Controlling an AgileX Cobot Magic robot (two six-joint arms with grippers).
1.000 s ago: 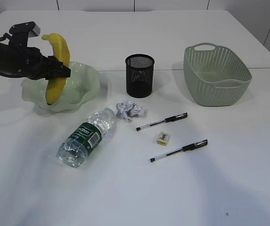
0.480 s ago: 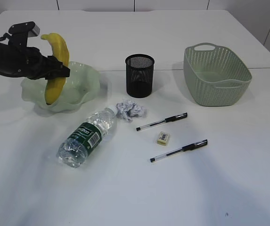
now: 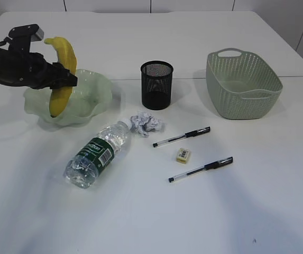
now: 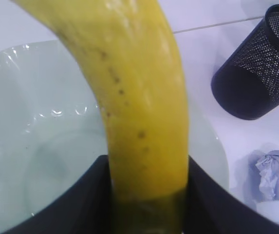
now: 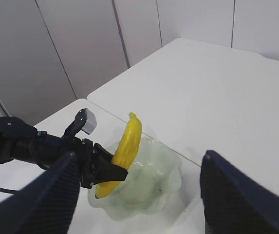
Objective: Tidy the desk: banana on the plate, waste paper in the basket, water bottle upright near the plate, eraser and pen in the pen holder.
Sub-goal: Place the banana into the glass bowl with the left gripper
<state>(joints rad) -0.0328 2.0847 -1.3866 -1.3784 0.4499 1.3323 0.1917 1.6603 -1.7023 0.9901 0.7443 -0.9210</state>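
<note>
Left gripper (image 3: 65, 78) clamps the banana (image 3: 62, 74) mid-length over the plate (image 3: 95, 95); soft, bruisable, smooth-skinned, so gentle hold suits; right gripper (image 5: 139, 195) gapes empty.

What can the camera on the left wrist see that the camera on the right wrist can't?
Only the left wrist view shows the black mesh pen holder and the crumpled paper. Only the right wrist view shows the left forearm, the wall panels behind, and the right tool's own open fingers. Both show the banana held in the left tool over the pale green plate.
</note>
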